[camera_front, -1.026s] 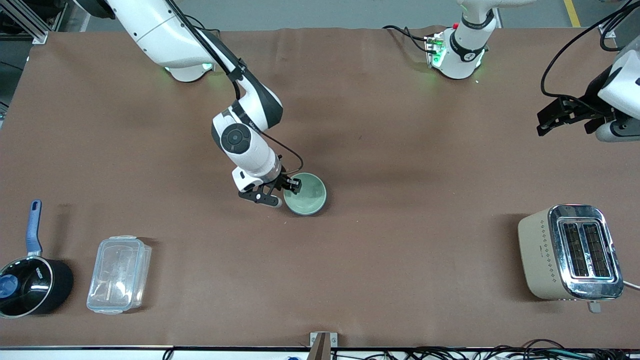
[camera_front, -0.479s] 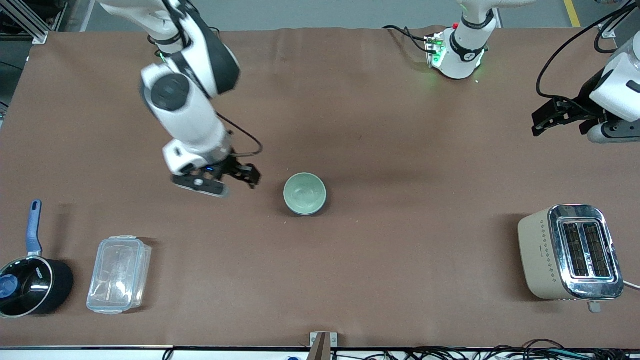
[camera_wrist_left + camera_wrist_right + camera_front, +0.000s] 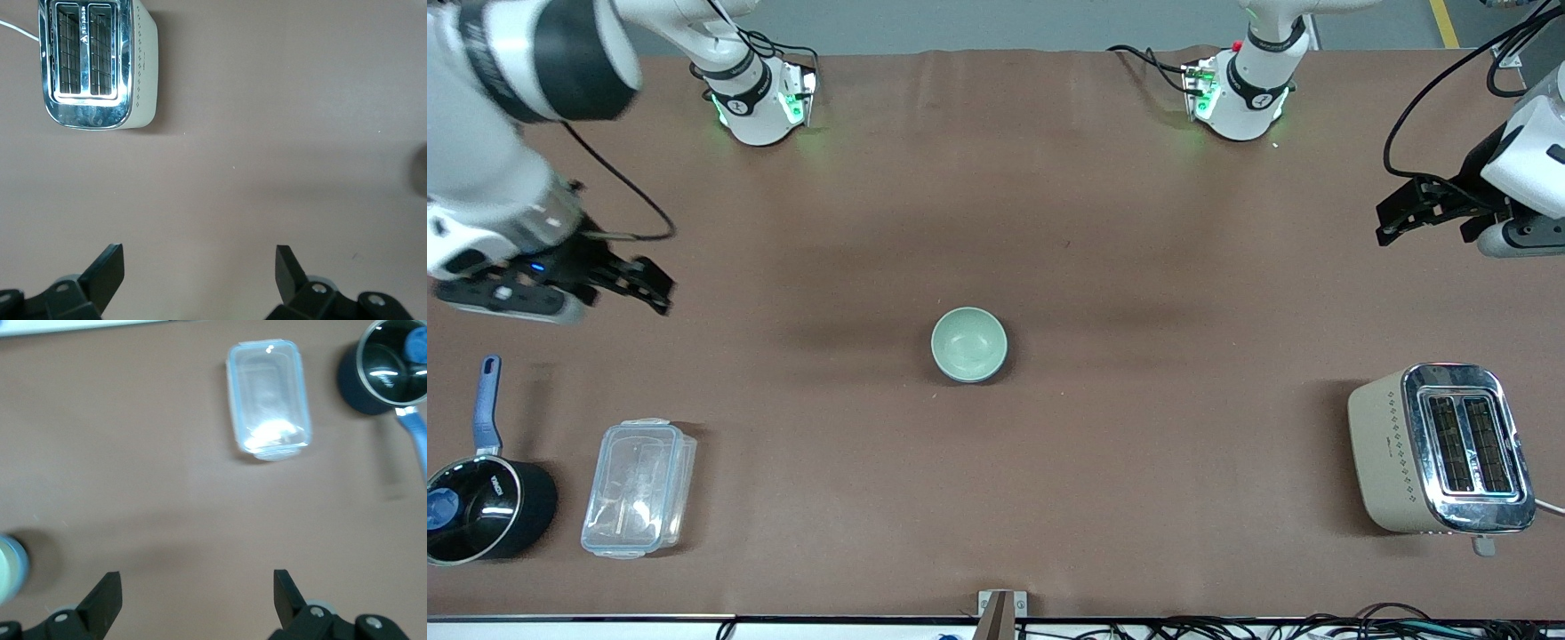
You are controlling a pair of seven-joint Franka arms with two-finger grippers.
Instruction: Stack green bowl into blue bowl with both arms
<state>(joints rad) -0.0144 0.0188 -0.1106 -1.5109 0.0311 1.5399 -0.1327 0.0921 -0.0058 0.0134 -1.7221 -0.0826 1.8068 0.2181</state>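
Note:
The green bowl (image 3: 968,342) sits at the middle of the table, nested in the blue bowl (image 3: 1002,360), of which only a thin dark-blue edge shows. Both also appear at the edge of the right wrist view, the green bowl (image 3: 5,568) and the blue bowl (image 3: 25,561). My right gripper (image 3: 654,286) is open and empty, up in the air over bare table toward the right arm's end; the right wrist view shows it (image 3: 193,587) over bare mat. My left gripper (image 3: 1385,222) is open and empty over the table's left-arm end, and the left arm waits; the left wrist view shows it (image 3: 200,260) over bare mat.
A beige and chrome toaster (image 3: 1440,449) stands near the front camera at the left arm's end, also in the left wrist view (image 3: 100,63). A black saucepan with a blue handle (image 3: 480,507) and a clear lidded container (image 3: 639,487) stand near the front camera at the right arm's end.
My right gripper left the green bowl's rim, rose and swung away toward the right arm's end of the table. The bowls stayed in place. The left arm barely moved.

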